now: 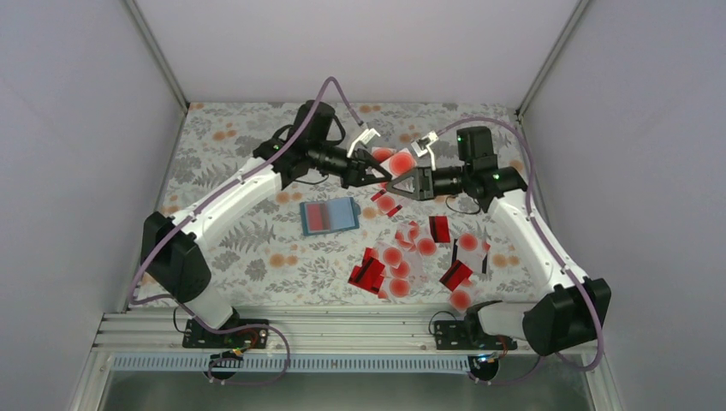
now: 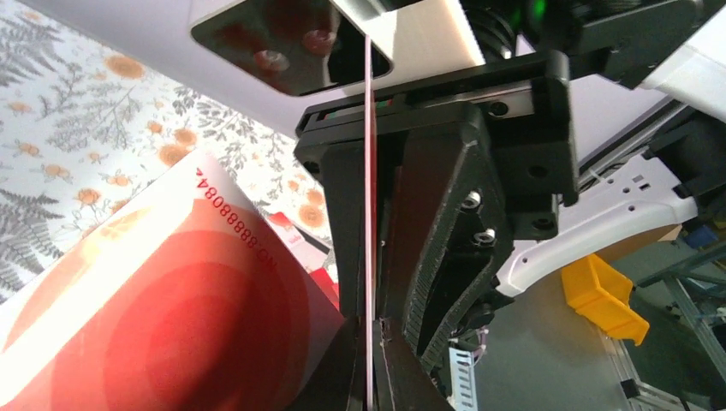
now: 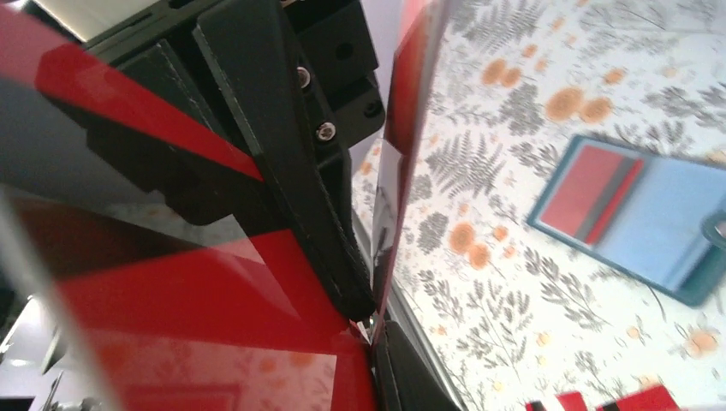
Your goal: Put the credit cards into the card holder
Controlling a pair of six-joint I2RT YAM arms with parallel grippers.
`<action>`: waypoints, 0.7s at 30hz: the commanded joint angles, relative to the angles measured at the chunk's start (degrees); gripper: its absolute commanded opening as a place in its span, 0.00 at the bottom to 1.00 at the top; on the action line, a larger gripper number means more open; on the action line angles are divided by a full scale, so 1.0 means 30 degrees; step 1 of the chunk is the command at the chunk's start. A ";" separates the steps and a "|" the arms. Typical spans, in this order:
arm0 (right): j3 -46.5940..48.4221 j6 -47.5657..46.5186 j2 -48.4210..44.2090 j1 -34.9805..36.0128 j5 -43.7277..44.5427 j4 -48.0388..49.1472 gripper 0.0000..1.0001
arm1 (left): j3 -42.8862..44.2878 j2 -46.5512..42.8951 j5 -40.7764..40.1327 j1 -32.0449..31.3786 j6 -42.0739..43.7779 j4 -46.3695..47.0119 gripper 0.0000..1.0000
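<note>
The top camera hangs above and behind the arm bases and looks down and forward from far off. It takes in the whole worktop (image 1: 240, 171), both arms and the walls, with the left hand (image 1: 381, 177) and right hand (image 1: 395, 184) tip to tip. The left wrist camera sits just behind its own fingers and looks along them into the right hand, very near, with a card (image 2: 368, 171) edge-on. The right wrist camera faces the opposite way, equally near, into the left hand, with the worktop and the holder (image 3: 633, 223) beyond it. All three views share the meeting hands and that card. The top and right wrist views also share the holder.
</note>
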 commanded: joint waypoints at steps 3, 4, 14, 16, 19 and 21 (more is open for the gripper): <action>-0.2414 0.1257 -0.1579 0.0120 0.4307 0.0896 0.09 | -0.2580 0.0989 -0.0157 -0.0987 -0.1397 0.0143 0.02; -0.3277 0.1844 -0.1789 0.0092 0.4566 0.1318 0.12 | -0.2954 0.1190 -0.0051 -0.1126 -0.1369 0.0489 0.02; -0.6786 0.4176 -0.3841 0.0032 1.0282 0.0569 0.99 | -0.5284 0.4048 0.0182 -0.1489 -0.1730 0.2578 0.02; -0.7010 0.4394 -0.4357 0.0043 1.1013 0.0360 0.99 | -0.4894 0.4109 0.0074 -0.1489 -0.1846 0.2396 0.02; -0.6804 0.4789 -0.5185 -0.0005 1.1319 0.0520 0.99 | -0.3969 0.3810 -0.0140 -0.1446 -0.2009 0.1752 0.02; -0.6493 0.5032 -0.5701 -0.0004 1.0916 0.1206 0.99 | -0.3442 0.3435 -0.0189 -0.1348 -0.2373 0.1591 0.02</action>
